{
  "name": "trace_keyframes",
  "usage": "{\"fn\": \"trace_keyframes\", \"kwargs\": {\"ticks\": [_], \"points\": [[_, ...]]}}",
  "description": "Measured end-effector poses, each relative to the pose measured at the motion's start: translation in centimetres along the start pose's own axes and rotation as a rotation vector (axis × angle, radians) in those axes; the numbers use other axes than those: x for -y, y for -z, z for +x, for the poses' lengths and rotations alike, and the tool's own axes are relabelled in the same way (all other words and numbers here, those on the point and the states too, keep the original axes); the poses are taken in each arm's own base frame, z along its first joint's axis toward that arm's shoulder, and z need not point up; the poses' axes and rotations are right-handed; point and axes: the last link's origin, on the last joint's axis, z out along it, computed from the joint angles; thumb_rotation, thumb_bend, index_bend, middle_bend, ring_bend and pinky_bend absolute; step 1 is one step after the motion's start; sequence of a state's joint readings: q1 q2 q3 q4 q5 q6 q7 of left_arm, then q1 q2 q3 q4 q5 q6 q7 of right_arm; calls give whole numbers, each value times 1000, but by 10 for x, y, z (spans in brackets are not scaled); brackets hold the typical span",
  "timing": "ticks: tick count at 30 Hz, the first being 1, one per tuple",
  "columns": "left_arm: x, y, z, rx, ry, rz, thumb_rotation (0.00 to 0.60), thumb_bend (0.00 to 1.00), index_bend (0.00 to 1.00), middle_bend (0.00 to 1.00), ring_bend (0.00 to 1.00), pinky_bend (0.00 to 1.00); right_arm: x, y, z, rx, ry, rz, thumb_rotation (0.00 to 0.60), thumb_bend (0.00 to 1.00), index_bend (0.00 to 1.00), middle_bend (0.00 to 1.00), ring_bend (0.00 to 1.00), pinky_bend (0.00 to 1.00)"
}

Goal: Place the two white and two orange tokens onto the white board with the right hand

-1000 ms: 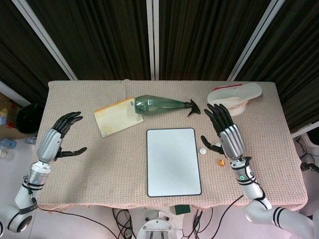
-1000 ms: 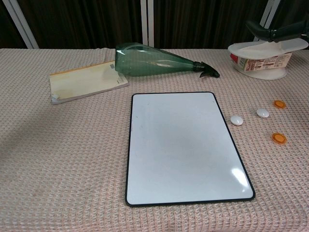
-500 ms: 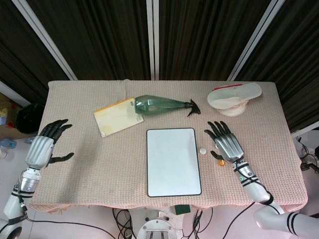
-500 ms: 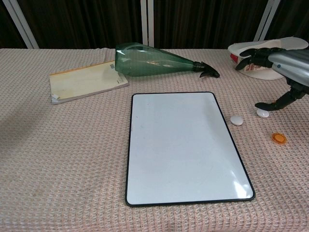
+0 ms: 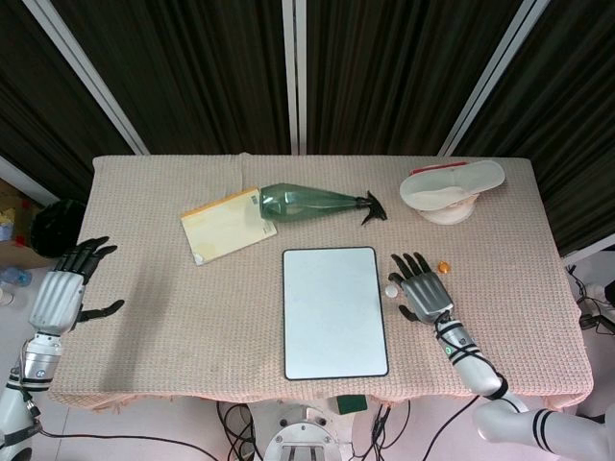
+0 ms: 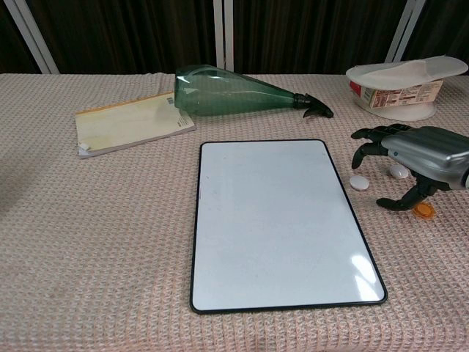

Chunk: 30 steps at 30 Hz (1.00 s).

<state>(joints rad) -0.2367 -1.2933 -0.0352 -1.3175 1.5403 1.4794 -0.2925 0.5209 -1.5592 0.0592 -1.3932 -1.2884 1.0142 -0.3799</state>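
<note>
My right hand (image 6: 414,158) hovers low over the table just off the right long edge of the white board (image 6: 282,220), fingers spread and curled downward, holding nothing. The nearest white token (image 6: 359,182) lies on the cloth between my fingertips and that edge of the board, just beside the board. That is the relation my next move turns on, I judge: the token sits toward the board from my palm, so I reach slightly left and then carry it only a short way further left onto the white surface. The tokens are round, so no long axis matters for the pinch.

The second white token (image 6: 399,171) lies under my fingers, and an orange token (image 6: 423,210) sits right by the base of my thumb, toward the table's near edge. My left hand (image 5: 60,293) hangs open off the table's left edge, far from everything, so the right is plainly the nearer one.

The chest view shows those three tokens and the gap under my palm, but not the fourth. The head view shows the other orange token (image 5: 444,266) beyond my fingers, toward the far edge, while my hand covers most of the rest there. None is on the board yet.
</note>
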Motion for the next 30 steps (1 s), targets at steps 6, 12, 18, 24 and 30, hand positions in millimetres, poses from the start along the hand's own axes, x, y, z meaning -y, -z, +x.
{"fn": "trace_keyframes", "kwargs": {"ticks": [6, 12, 18, 24, 30], "points": [[3, 0, 0, 1, -1, 6, 600, 100, 161, 105, 92, 147, 4, -7, -2, -15, -5, 7, 600, 326, 379, 0, 0, 0], [5, 0, 0, 1, 0, 10, 600, 100, 162, 105, 92, 147, 6, -11, -4, -12, -2, 6, 600, 338, 411, 0, 0, 0], [6, 1, -1, 6, 1, 11, 600, 101, 162, 105, 93, 146, 7, -11, -5, -13, -2, 0, 600, 359, 480, 3, 0, 0], [6, 1, -1, 6, 0, 12, 600, 100, 162, 105, 92, 146, 11, -9, 0, -41, -7, 19, 600, 374, 511, 7, 0, 0], [8, 2, 0, 2, 1, 17, 600, 100, 161, 105, 92, 147, 33, -13, 20, -98, -16, 101, 600, 375, 521, 14, 0, 0]]}}
